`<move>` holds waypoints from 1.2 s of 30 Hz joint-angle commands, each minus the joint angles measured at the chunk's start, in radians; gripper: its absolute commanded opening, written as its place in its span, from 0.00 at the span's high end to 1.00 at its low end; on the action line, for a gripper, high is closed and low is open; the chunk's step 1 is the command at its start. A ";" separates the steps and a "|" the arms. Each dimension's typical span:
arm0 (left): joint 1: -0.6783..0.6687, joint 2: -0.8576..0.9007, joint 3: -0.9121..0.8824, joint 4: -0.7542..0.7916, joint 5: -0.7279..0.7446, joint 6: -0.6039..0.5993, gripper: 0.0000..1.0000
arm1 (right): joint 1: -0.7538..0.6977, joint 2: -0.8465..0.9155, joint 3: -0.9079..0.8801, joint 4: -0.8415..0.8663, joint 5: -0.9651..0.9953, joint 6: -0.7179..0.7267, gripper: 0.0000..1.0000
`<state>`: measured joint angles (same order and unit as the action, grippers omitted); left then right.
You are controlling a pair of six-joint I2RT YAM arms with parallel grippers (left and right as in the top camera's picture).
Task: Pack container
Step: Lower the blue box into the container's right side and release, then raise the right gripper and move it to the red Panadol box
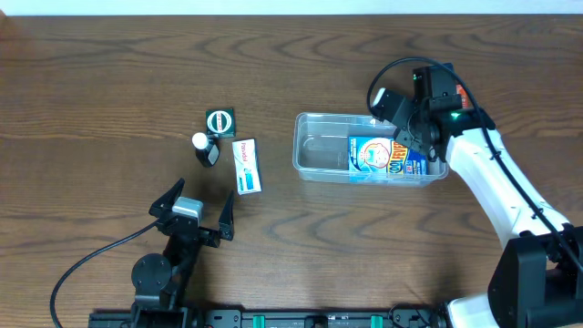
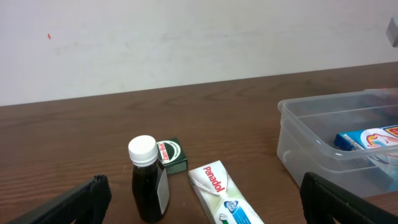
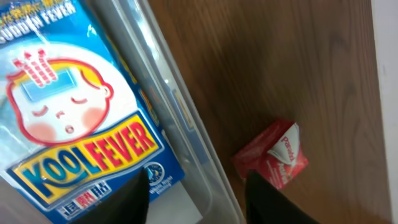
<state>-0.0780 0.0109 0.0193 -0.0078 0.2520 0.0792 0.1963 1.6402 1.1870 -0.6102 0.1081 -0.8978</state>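
Observation:
The container (image 1: 319, 146) is a clear plastic tub right of the table's middle, and a blue Kool Fever box (image 1: 383, 157) lies in its right half. My right gripper (image 1: 414, 132) hangs over the tub's right end. In the right wrist view the right gripper (image 3: 199, 199) is open and astride the tub's wall (image 3: 180, 118). One finger is above the blue box (image 3: 74, 124) and the other beside a red Panadol box (image 3: 273, 155) on the table outside. My left gripper (image 1: 196, 211) is open and empty, just short of the loose items.
A dark bottle with a white cap (image 1: 205, 148), a small green box (image 1: 219, 119) and a white Panadol box (image 1: 246, 166) sit left of the tub. The left wrist view shows the bottle (image 2: 148, 180), the green box (image 2: 171, 154), the white box (image 2: 221, 193) and the tub (image 2: 311, 134).

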 commanded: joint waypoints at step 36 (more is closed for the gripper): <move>0.008 -0.007 -0.015 -0.037 0.017 0.007 0.02 | -0.491 -0.062 -0.002 0.160 -0.229 0.703 0.01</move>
<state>-0.0780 0.0109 0.0193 -0.0078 0.2523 0.0792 -0.2882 1.5486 1.1858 -0.4576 -0.0010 -0.2165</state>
